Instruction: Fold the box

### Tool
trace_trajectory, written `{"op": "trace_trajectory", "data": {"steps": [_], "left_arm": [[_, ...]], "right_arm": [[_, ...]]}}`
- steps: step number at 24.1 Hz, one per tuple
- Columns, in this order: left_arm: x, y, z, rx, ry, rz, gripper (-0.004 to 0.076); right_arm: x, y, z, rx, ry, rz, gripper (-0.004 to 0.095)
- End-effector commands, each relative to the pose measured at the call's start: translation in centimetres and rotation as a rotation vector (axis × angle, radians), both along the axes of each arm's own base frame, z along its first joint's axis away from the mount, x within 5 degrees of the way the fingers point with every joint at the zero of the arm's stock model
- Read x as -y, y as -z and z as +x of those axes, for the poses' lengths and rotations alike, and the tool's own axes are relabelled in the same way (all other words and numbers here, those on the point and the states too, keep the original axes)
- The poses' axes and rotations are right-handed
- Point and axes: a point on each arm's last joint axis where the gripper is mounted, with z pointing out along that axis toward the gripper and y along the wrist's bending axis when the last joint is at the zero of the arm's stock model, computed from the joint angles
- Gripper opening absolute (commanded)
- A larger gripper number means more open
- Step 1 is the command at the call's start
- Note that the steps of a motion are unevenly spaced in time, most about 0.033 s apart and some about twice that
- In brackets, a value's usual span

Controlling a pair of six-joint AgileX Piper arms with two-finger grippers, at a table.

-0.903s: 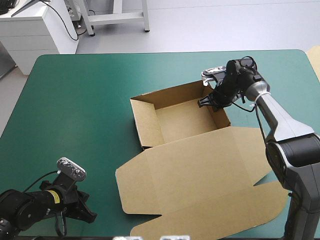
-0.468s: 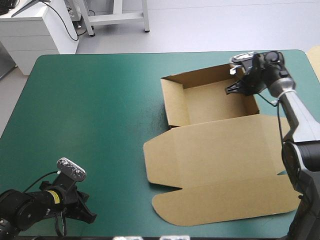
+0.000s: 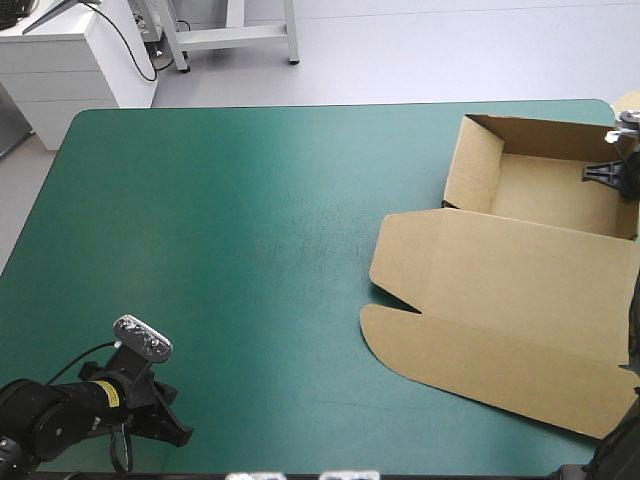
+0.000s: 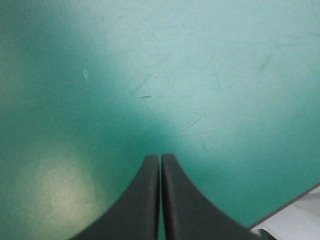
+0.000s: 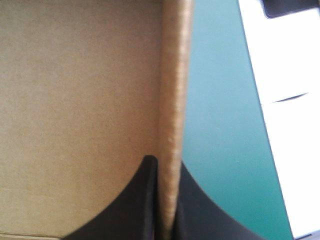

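Box, brown, sits at the far right corner of the desk as an open tray. Its walls are raised and its lid lies flat on the cover, reaching toward the near edge with the rounded flap outermost. We note the tray's right-hand wall pinched in the right tool. From that wrist the black fingers stand all but closed, with the board's edge running up between them, the tray floor on one side and a strip of cover on the other. Left tool hangs low at the near left corner, well apart from the box, fingers pressed together into one point and gripping nothing. Surface: teal-green cover, even in colour, corners rounded. Close up we see fine scratches, one short dark mark and a pale patch of glare. Beyond the far edge: pale grey floor, a white cabinet off the far left corner, metal frame legs beside it.
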Motion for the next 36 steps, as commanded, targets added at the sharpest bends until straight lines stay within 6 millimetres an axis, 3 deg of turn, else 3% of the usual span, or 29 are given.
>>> {"op": "trace_trajectory", "data": {"steps": [1,4,11,13,15,16,17,20,25,29,31,33,36], "left_arm": [[0.2,-0.9,0.3,0.046,-0.009,-0.035,-0.0008],[0.2,-0.9,0.3,0.046,-0.009,-0.035,-0.0008],[0.2,-0.9,0.4,0.047,-0.007,-0.032,-0.0008],[0.2,-0.8,0.4,0.045,-0.013,-0.031,-0.0008],[0.2,-0.8,0.4,0.049,-0.006,-0.028,-0.0008],[0.2,-0.8,0.4,0.049,-0.005,-0.028,-0.0008],[0.2,-0.8,0.4,0.049,-0.005,-0.028,-0.0008],[0.2,-0.8,0.4,0.049,-0.005,-0.028,-0.0008],[0.2,-0.8,0.4,0.049,-0.005,-0.028,-0.0008],[0.2,-0.8,0.4,0.048,-0.005,-0.031,-0.0008],[0.2,-0.8,0.4,0.048,-0.005,-0.031,-0.0008],[0.2,-0.8,0.4,0.048,-0.005,-0.031,-0.0008],[0.2,-0.8,0.4,0.048,-0.005,-0.031,-0.0008]], "right_arm": [[2.7,-3.7,-2.4,0.096,0.080,-0.068,-0.0021],[4.9,-3.6,-3.8,0.075,0.145,-0.062,-0.0021],[7.4,-3.6,-5.0,0.107,0.260,-0.057,-0.0018],[7.6,-3.6,-5.1,0.106,0.253,-0.066,0.0006],[7.6,-3.6,-5.1,0.106,0.239,-0.072,0.0093],[7.5,-3.6,-5.0,0.110,0.239,-0.062,0.0263],[7.5,-3.6,-5.0,0.112,0.237,-0.058,0.0354],[7.4,-3.6,-4.9,0.123,0.247,-0.040,0.0944],[7.3,-3.9,-5.1,0.128,0.247,-0.043,0.0930],[6.5,-5.9,-6.0,0.172,0.216,-0.064,0.0929],[5.9,-7.0,-6.4,0.200,0.184,-0.057,0.0877],[5.1,-7.9,-6.8,0.236,0.164,-0.030,0.0747],[3.7,-9.4,-7.5,0.281,0.113,0.030,0.0400]]}}
